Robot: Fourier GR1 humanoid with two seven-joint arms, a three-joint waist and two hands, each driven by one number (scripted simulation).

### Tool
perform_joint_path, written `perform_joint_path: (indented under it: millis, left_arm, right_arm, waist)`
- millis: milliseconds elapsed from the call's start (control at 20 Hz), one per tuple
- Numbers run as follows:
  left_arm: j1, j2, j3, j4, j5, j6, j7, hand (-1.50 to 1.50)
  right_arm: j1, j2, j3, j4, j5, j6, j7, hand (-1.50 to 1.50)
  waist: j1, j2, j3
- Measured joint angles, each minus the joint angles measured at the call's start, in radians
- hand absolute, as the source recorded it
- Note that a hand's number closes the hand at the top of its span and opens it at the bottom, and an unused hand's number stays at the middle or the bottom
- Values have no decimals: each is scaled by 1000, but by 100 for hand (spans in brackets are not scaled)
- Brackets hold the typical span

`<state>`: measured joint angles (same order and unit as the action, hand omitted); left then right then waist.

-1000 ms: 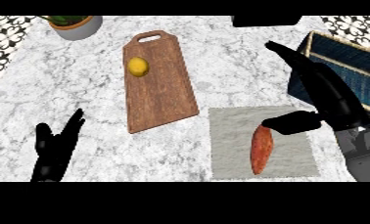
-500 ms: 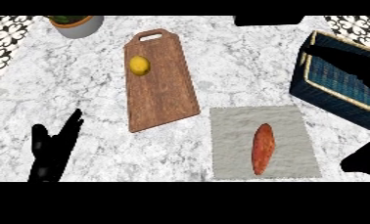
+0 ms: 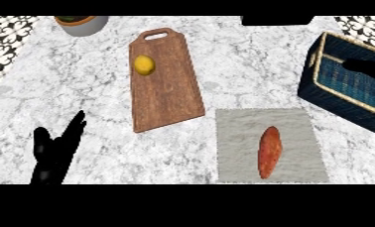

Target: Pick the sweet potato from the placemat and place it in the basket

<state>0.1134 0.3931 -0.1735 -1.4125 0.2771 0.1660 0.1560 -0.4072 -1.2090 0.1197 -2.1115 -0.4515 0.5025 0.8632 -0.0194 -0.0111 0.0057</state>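
Sweet potato (image 3: 269,151) lies on the grey placemat (image 3: 242,127) at the lower right of the counter, nothing touching it, and the task is not yet begun on it. Its long axis runs nearly up and down the view, tilted a little so that the upper end leans toward the right and the lower, narrower end points toward the robot. The dark blue basket (image 3: 322,87) with its pale rim stands up and to the right of the mat, near it but apart, so the carry would run away from the robot and to its right. The left hand (image 3: 55,149) shows at the lower left edge, fingers straight and up, resting and holding nothing, well apart from the mat with the wooden cutting board (image 3: 164,92) and its lemon (image 3: 144,65) lying between. A dark shape over the basket's inside at the right edge may be part of the right hand (image 3: 360,66), but too little shows to be sure, and whether it is released or clenched cannot be told. Judging by the layout, the right side is the nearer one to the vegetable, and a grasp across its middle, square to that long axis, looks the natural approach.
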Motion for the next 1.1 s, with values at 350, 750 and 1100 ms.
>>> perform_joint_path:
  millis: [350, 750, 1100]
  left_arm:
    - [-13, -19, 1, -4, -23, -3, 27, 0]
    - [-16, -36, 16, -7, -32, -20, 40, 0]
    - [-8, -43, 23, -20, -57, -30, 46, 0]
  right_arm:
    - [98, 98, -8, -35, 96, -16, -11, -150]
    - [193, 268, 79, -36, 336, -52, -64, -150]
    - [233, 379, 187, 11, 530, -45, -82, -150]
  waist:
    - [14, 4, 1]
    - [21, 6, 2]
    - [24, 6, 2]
